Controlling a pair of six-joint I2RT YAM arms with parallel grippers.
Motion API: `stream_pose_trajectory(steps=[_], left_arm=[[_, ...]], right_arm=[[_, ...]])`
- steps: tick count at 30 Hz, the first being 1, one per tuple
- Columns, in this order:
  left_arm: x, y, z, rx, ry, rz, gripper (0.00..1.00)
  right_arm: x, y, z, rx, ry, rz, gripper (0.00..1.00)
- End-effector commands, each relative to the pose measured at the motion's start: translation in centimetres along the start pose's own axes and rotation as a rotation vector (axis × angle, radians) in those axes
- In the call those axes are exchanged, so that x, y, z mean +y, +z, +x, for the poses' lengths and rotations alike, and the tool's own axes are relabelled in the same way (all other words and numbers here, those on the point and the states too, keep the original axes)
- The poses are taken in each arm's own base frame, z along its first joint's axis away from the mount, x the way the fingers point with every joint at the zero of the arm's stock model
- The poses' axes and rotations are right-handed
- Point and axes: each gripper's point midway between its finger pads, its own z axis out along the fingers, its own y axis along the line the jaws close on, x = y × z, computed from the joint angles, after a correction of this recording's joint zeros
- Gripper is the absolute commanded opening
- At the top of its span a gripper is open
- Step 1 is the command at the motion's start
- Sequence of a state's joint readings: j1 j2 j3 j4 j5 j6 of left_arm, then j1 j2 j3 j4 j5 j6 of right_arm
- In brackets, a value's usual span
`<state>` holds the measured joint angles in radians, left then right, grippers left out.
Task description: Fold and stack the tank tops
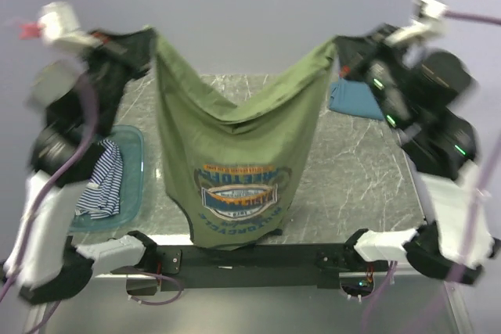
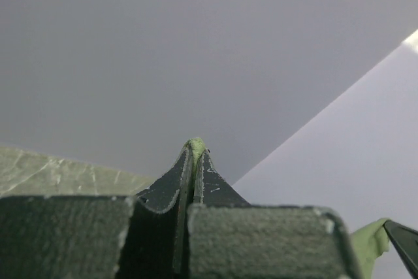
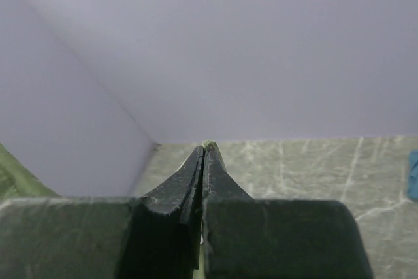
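One marble table, and over it the olive-green tank top hangs spread wide; left, the tub holds the striped top; the teal-blue top lies far right; left gripper and right gripper each pinch a corner tight

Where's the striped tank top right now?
In the top view, the striped tank top lies bunched in the teal tub on the table's left side, just left of the hanging olive-green top.
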<state>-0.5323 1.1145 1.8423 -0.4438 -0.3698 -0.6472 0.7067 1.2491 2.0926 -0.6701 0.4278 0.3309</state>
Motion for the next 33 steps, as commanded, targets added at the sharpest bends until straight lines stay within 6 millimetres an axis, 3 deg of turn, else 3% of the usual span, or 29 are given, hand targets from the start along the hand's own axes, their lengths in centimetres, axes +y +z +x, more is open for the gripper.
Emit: stream_pose_trajectory(steps=[1,2,3,4,5,6,7,8,9,10,11,12,13,14,17,19,20,22,23,24,25,26,28,29,31,32,33], left_arm=[[0.2,6.0,3.3,0.034,0.054,0.049,0.01],[1.1,8.6,5.6,0.076,0.07,0.047,0.01],[0.8,10.0,4.6,0.049,0.074,0.073,0.01],[0.2,11.3,4.8,0.057,0.094,0.117,0.01],[1.7,14.5,7.4,0.103,0.111,0.095,0.01],[0.0,15.4,3.6,0.025,0.112,0.143,0.01],[-0.9,16.2,3.1,0.028,0.125,0.201,0.01],[0.5,18.9,4.7,0.054,0.13,0.18,0.01],[-1.9,18.2,-0.1,-0.06,0.136,0.247,0.01],[-2.9,18.2,-0.7,-0.069,0.135,0.312,0.01],[-3.8,17.9,-2.5,-0.132,0.133,0.362,0.01],[-3.6,17.7,-3.9,-0.169,0.137,0.378,0.01],[-3.7,17.1,-4.8,-0.199,0.137,0.393,0.0],[-4.5,15.5,-6.4,-0.232,0.144,0.412,0.01],[-2.9,14.8,-7.3,-0.249,0.17,0.387,0.01],[-0.7,15.1,-6.3,-0.213,0.162,0.353,0.01],[0.9,14.9,-4.8,-0.177,0.156,0.321,0.01],[2.8,14.7,-3.2,-0.144,0.147,0.273,0.01],[4.9,14.5,-0.8,-0.086,0.136,0.231,0.01],[6.3,14.3,0.7,-0.052,0.12,0.204,0.01],[6.6,13.4,1.5,-0.029,0.081,0.202,0.01],[10.1,13.4,5.9,0.065,0.047,0.147,0.01],[12.6,12.1,10.1,0.17,-0.063,0.1,0.0],[15.3,10.3,14.2,0.264,-0.103,0.053,0.01],[18.5,7.7,18.4,0.342,-0.173,-0.067,0.01],[21.1,4.3,22.1,0.414,-0.201,-0.15,0.01],[22.3,2.5,23.5,0.437,-0.229,-0.197,0.0]], right_arm=[[1.2,6.2,2.9,0.064,-0.029,-0.12,0.0],[0.1,7.8,2.6,0.054,-0.03,-0.11,0.0],[0.6,10.0,3.0,0.062,-0.031,-0.148,0.0],[0.6,11.3,2.3,0.041,-0.029,-0.156,0.0],[-0.1,12.5,1.6,0.024,-0.036,-0.153,0.0],[0.5,14.0,0.0,-0.024,-0.039,-0.175,0.0],[0.4,14.6,-1.0,-0.049,-0.045,-0.18,0.0],[0.0,15.0,-2.5,-0.092,-0.044,-0.184,0.0],[0.2,15.1,-4.1,-0.138,-0.035,-0.209,0.0],[0.8,14.8,-5.9,-0.2,-0.03,-0.253,0.0],[1.3,13.0,-8.3,-0.262,-0.01,-0.277,0.0],[-0.3,13.7,-7.7,-0.258,-0.008,-0.249,0.0],[0.1,12.8,-9.3,-0.324,-0.013,-0.271,0.0],[-0.2,12.3,-9.7,-0.342,-0.02,-0.26,0.0],[-1.8,11.4,-9.9,-0.334,-0.04,-0.214,0.0],[-3.4,11.5,-8.4,-0.299,-0.032,-0.188,0.0],[-4.6,11.4,-5.9,-0.251,-0.027,-0.166,0.0],[-5.5,11.1,-4.1,-0.233,-0.024,-0.162,0.0],[-5.8,10.5,-3.1,-0.208,-0.019,-0.154,0.0],[-7.8,11.4,1.1,-0.115,-0.001,-0.111,0.0],[-8.9,11.3,3.2,-0.071,0.021,-0.081,0.0],[-11.3,10.4,7.4,0.003,0.041,-0.021,0.0],[-13.3,8.9,11.7,0.062,0.094,0.033,0.0],[-15.3,6.6,16.4,0.137,0.122,0.077,0.0],[-17.1,4.3,21.1,0.218,0.178,0.125,0.0],[-18.9,2.0,25.5,0.299,0.2,0.176,0.0],[-19.7,0.7,27.8,0.35,0.219,0.196,0.0]])
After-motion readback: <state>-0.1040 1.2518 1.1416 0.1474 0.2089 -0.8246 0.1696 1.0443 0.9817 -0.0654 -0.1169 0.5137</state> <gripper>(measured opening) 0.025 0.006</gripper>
